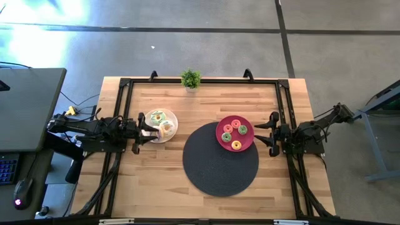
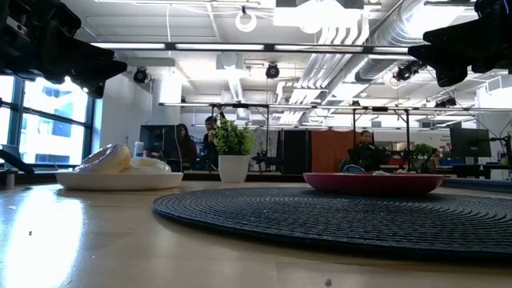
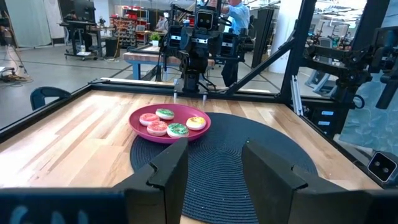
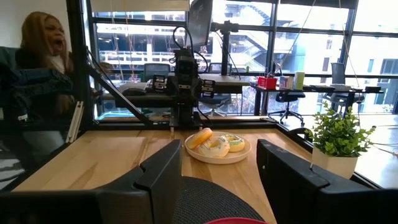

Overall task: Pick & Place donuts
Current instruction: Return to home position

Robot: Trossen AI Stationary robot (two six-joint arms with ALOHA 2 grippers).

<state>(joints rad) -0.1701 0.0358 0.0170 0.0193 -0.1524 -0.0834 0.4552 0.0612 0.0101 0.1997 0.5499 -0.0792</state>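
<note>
From above, the pale wooden surface (image 1: 150,187) sits inside a black frame. The left gripper (image 1: 142,129) is at the left side, just beside the rim of the white plate (image 1: 176,124). The right gripper (image 1: 272,133) is at the right side, near the red plate (image 1: 219,132) but apart from it. The red plate overlaps the upper right edge of a round dark mat (image 1: 215,169). The donuts (image 1: 236,145) are split between the two plates, some on the red and the rest on the white. A small plant (image 1: 190,79) stands at the far edge.

At table height, the white plate is on the left with pale donuts piled on it. The plant stands behind, and the red plate rests on the mat at the right. Its donuts are hidden below its rim. Both arms are dark shapes high in the upper corners, well above the surface.

Past the left wrist, the two fingers (image 3: 171,168) stand wide apart with nothing between them. Beyond them the red plate carries five donuts: two pink, one pale green, one darker green and one yellow. The right arm stands behind it.

Past the right wrist, the fingers (image 4: 163,174) are likewise spread wide and empty. Across the surface the white plate holds three donuts: an orange one tilted up on edge, a white one and a speckled greenish one. The plant is off to one side, and a person (image 4: 37,74) is beyond the frame.
</note>
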